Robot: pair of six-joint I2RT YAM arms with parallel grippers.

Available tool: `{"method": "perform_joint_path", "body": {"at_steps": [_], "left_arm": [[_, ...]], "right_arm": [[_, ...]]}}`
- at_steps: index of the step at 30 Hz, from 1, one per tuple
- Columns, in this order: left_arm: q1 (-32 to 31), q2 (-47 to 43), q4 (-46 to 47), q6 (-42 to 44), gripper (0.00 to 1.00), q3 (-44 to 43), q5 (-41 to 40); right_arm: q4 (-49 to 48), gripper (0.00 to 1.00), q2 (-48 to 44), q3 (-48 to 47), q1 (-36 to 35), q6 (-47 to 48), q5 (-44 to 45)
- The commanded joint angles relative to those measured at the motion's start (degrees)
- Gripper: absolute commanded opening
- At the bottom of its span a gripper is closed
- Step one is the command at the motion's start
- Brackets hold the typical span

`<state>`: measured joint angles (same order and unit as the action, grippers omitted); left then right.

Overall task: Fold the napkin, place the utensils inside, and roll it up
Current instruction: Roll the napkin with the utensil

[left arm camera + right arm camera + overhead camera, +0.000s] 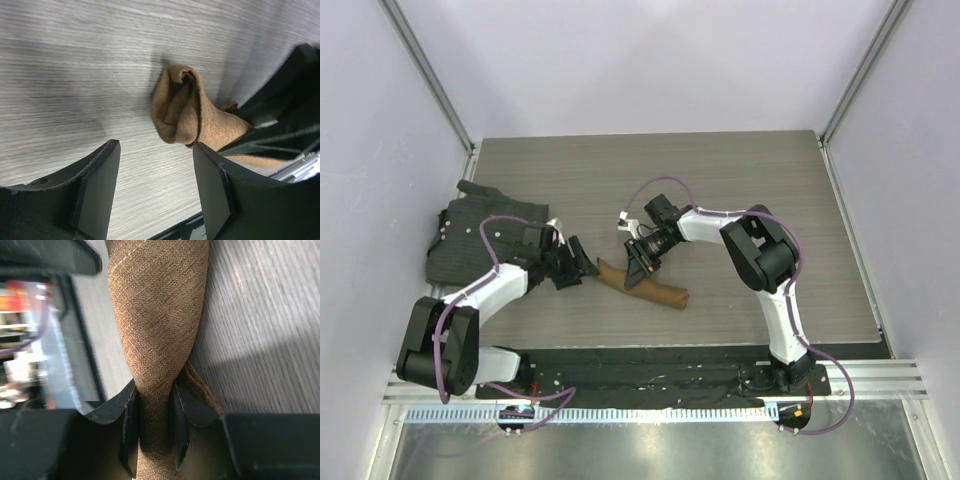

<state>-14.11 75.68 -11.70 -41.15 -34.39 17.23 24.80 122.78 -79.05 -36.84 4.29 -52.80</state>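
You are working with the napkin [645,285] already in a rough roll, lying on the table [720,180] between the two grippers and apart from the mat [470,240]. Your right gripper [154,410] is pinching the roll near its middle, its fingers squeezing the cloth into a narrow waist. Your left gripper [156,170] is standing spread and holding nothing, with the roll's puffy, loose-looking end just ahead of its fingers and not touching them. No knife is showing, so you cannot tell whether it is sitting inside.

This looks like the tightening stage of the roll. Treat the right pinch as your anchor: hold it firm and low so the cloth is not lifting or unwinding. Bring the left fingers in around the whole thickness of that loose end, not just the outer layer, before closing. Then turn in the direction the wrap is already running. Go slowly, since a soft cloth like this is likely to spring open if either side is slackening.
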Motion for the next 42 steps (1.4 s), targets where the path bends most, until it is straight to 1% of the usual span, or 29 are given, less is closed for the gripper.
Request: {"method": "perform_joint_path", "body": {"at_steps": [1,6,9,13,14,18,25,26,28,29,31,32,33,34,37,38,40,42], "left_arm": [[0.1,-1.8,8.4,-0.1,0.64,1.7,3.6],[0.2,-0.7,13.4,-0.7,0.63,2.6,5.5],[0.1,0.8,16.4,-1.4,0.63,2.9,6.3],[0.1,3.4,21.6,-3.3,0.59,4.4,8.6],[0.1,4.0,22.4,-3.7,0.58,4.5,9.2],[0.1,5.9,26.1,-5.7,0.47,6.0,11.5],[0.1,6.4,27.1,-6.4,0.32,6.7,12.1],[0.1,6.7,27.2,-6.6,0.26,6.7,12.7],[0.1,7.4,27.3,-6.7,0.19,6.5,13.3],[0.1,7.5,27.1,-6.7,0.12,6.4,13.4],[0.1,7.6,26.6,-6.6,0.08,5.9,13.8],[0.1,7.5,26.1,-6.5,0.03,5.9,13.7],[0.1,7.3,25.8,-6.4,0.01,5.7,13.4],[0.1,7.4,25.2,-6.2,0.0,5.3,13.2],[0.0,7.6,22.0,-5.4,0.0,3.6,12.1],[0.1,7.9,20.9,-5.2,0.0,3.0,11.7],[0.2,8.7,16.8,-4.6,0.0,1.7,10.9],[0.2,9.5,13.7,-4.4,0.0,0.0,10.6]], "right_arm": [[2.1,0.31,5.2,-2.1,1.0,-3.8,-8.4],[3.3,0.31,8.5,-2.9,1.6,-4.2,-12.1],[3.5,0.31,9.5,-3.0,1.8,-4.2,-12.2],[3.6,0.31,10.0,-3.0,1.8,-4.2,-11.7],[3.7,0.31,10.2,-3.1,1.9,-4.2,-11.5],[3.9,0.31,10.3,-2.9,2.3,-4.2,-10.8],[3.8,0.32,10.6,-3.7,2.6,-6.1,-9.1],[3.8,0.33,10.5,-3.8,2.6,-6.3,-8.4],[3.8,0.35,10.4,-4.3,2.7,-6.8,-7.7],[3.8,0.36,9.9,-4.4,3.0,-6.9,-6.9],[3.8,0.4,9.2,-4.7,3.3,-7.6,-6.2],[3.9,0.42,8.4,-4.8,3.4,-7.7,-5.8],[3.9,0.44,7.7,-4.8,3.5,-7.9,-4.6],[3.9,0.49,7.1,-4.9,3.5,-8.0,-4.1],[4.2,0.56,3.5,-4.7,3.6,-7.6,-0.9],[4.3,0.6,2.3,-4.6,3.7,-7.5,0.2],[4.1,0.64,-1.9,-4.1,3.5,-6.7,5.4],[2.9,0.71,-5.1,-3.2,3.4,-4.7,10.1]]}}
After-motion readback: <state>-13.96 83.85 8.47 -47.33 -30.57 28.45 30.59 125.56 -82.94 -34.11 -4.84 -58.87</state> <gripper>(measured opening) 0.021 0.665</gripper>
